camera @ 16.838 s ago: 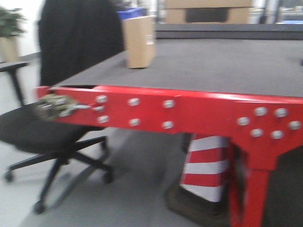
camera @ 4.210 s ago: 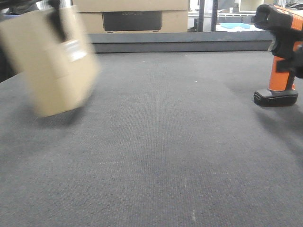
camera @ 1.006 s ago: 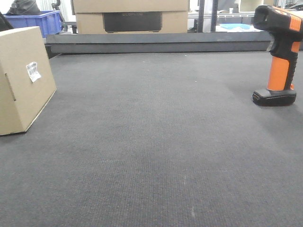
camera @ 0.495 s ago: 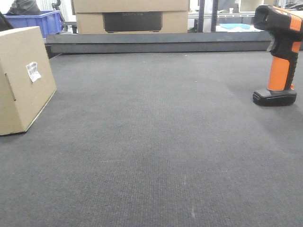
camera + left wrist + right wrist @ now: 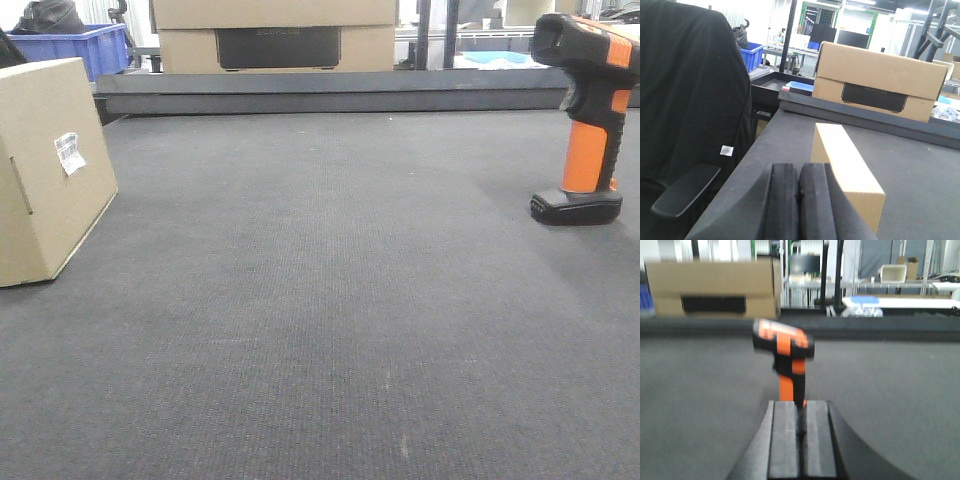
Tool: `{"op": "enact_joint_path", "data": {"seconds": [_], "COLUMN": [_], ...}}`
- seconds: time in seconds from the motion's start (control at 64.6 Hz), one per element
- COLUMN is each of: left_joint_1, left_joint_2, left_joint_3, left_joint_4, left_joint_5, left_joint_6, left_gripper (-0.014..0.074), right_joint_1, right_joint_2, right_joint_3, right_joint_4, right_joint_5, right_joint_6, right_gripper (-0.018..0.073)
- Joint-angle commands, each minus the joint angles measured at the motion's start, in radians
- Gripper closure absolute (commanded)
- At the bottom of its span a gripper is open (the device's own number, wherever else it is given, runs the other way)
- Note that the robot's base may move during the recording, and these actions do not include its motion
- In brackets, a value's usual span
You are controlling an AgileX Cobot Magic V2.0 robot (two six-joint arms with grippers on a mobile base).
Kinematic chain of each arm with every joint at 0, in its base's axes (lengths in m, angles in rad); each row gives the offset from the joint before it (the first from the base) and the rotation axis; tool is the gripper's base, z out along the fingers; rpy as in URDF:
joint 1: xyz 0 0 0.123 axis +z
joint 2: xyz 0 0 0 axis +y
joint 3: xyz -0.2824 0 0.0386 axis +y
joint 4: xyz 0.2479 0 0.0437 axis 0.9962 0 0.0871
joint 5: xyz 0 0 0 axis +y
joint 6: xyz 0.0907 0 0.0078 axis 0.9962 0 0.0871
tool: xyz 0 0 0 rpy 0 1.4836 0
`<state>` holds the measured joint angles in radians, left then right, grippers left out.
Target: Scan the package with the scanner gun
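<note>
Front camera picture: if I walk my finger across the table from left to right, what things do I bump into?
The package at the left edge, then lots of bare dark table, then the scanner gun standing upright at the right.

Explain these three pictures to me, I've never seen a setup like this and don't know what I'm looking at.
This is a two-armed robot at a dark table. One picture looks across the table from the front; the other two come from cameras on the wrists.

On the table's left stands the package, a tan cardboard box with a small white label. On the right stands the scanner gun, upright on its black foot.

The left wrist view shows the left gripper, pads pressed together, in front of the package. The right wrist view, slightly blurred, shows the right gripper, also closed, facing the scanner. Neither holds anything.
</note>
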<state>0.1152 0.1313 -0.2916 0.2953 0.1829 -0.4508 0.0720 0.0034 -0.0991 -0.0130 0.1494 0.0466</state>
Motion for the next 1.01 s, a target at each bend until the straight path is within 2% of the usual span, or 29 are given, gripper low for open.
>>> {"op": "enact_joint_path", "data": {"seconds": [0.0,0.124,0.17,0.99], "left_joint_1": [0.003,0.003,0.003,0.003], "left_joint_2": [-0.007,-0.007,-0.007,-0.007], "left_joint_3": [0.000,0.000,0.000,0.000], "left_joint_4": [0.000,0.000,0.000,0.000], "left_joint_5": [-0.013,-0.013,-0.013,-0.013], "left_joint_6": [-0.003,-0.003,-0.003,-0.003], "left_gripper": [0.0708,0.0708,0.0708,0.0708], "right_joint_1": [0.001,0.001,0.001,0.001], "right_joint_2": [-0.003,-0.003,-0.003,-0.003], "right_joint_3": [0.057,0.099,0.099,0.099], "right_joint_4": [0.013,0.028,0.036,0.038], "right_joint_5": [-0.072,-0.162,-0.125,-0.149], "right_joint_6": [-0.047,-0.063,-0.063,-0.061], "right_gripper": [0.0721,0.0721,0.0721,0.0721]}}
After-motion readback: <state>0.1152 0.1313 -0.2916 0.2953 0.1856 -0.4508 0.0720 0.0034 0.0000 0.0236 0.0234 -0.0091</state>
